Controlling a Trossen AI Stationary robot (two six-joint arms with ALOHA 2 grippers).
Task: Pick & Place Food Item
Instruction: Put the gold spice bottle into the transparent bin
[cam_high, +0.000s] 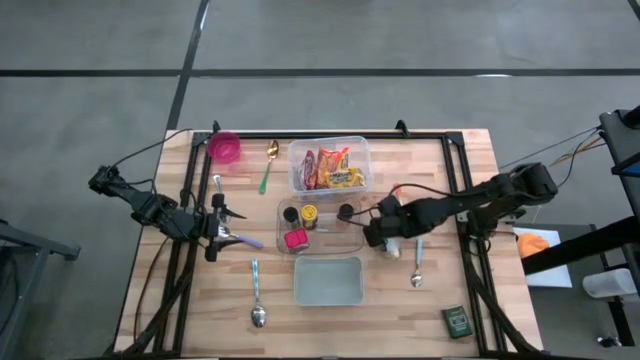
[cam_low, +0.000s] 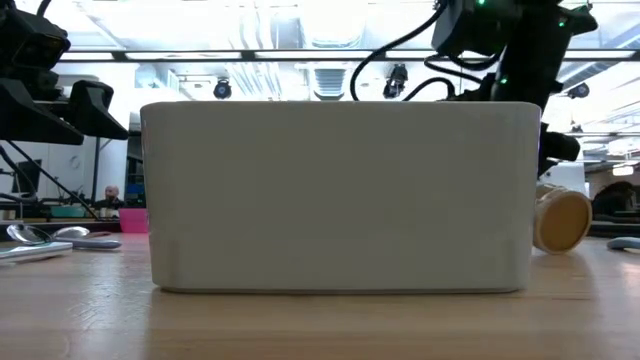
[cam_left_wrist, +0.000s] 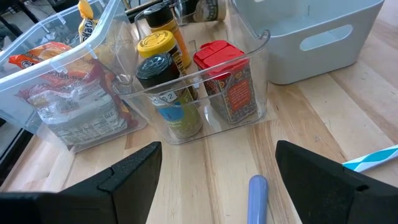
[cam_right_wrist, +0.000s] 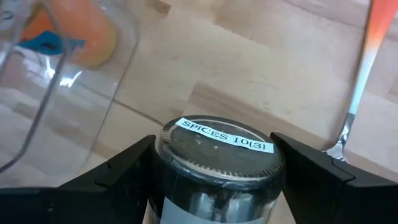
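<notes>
At the left edge of the worktop, your left end effector is waiting with its fingers spread wide and nothing between them, facing the clear organizer bin that is holding a black-lidded jar, a yellow-lidded jar and a red-capped container. Behind it, the snack tub is sitting full of packets, and the grey bin is standing empty nearer the front. Moving right, your right end effector is clamping a spice jar by its sides — fingers partly closed around it, lid up, labelled "SPICES" — just beside the organizer's right wall and above bare wood. A spoon is lying close on its far side.

The risk from here, as I judge it: the jar is smooth and round, so a quick swing could be twisting it loose. You could also be clipping the organizer's clear wall, which is hard to see, or nudging that spoon on the way down.
</notes>
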